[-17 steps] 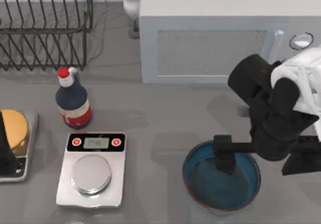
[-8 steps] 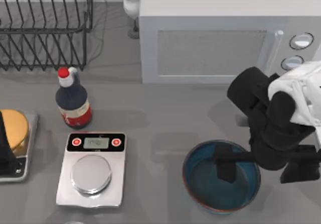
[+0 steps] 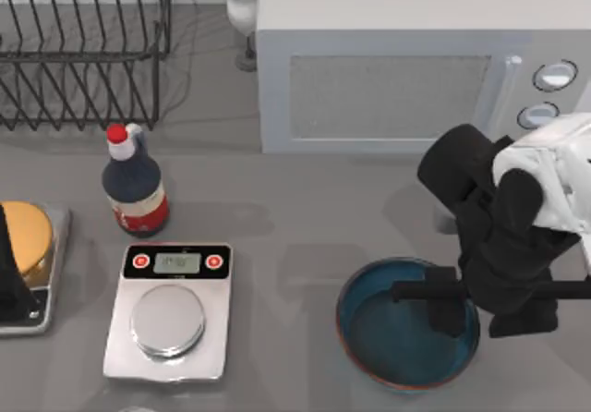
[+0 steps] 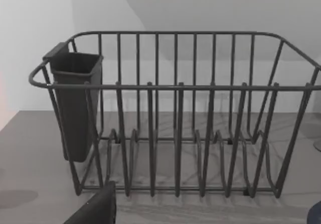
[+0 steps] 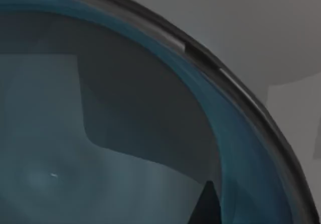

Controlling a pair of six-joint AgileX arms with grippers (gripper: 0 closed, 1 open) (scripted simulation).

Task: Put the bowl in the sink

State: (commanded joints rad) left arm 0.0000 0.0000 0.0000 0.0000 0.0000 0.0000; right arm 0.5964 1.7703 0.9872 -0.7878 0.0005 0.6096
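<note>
While the left arm sat parked at the frame's left edge, the right gripper (image 3: 480, 312) straddled the right rim of the bowl (image 3: 388, 343), fingers closing in.

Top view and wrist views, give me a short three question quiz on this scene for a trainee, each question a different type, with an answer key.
1. True or false: the bowl sits on the kitchen scale.
2. Which gripper is at the bowl's rim? A) left B) right
3. Fill in: the left wrist view faces the dish ____.

Key: 1 false, it rests on the table. 2 B, the right gripper, one finger inside the bowl, one outside. 3 rack.
</note>
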